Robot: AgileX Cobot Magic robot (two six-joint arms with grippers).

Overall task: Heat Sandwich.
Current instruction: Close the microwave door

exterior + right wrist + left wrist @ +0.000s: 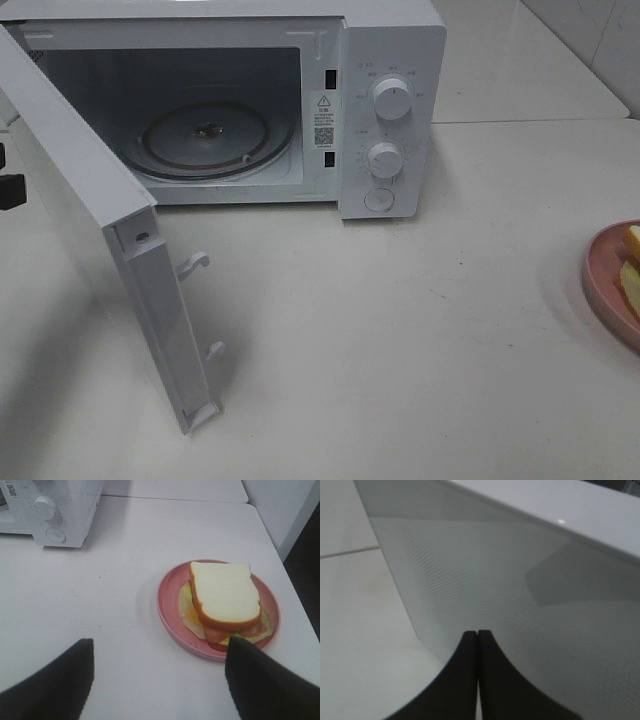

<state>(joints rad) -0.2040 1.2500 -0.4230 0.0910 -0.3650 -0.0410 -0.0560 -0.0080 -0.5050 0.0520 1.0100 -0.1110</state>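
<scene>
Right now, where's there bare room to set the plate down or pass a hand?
Bare counter stretches between the open microwave door, the microwave front and the pink plate. The glass turntable inside is bare too. It is tight on the left, where the shut left gripper sits at the door.

White microwave [390,110], door [100,250] open, sandwich [631,268] on pink plate [603,280]

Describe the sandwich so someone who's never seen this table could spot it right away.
Start at the white microwave with its door open, then look across the table to the round pink plate on the knob side. The sandwich lies on it: white bread over red and yellow fillings, the only food here.
</scene>
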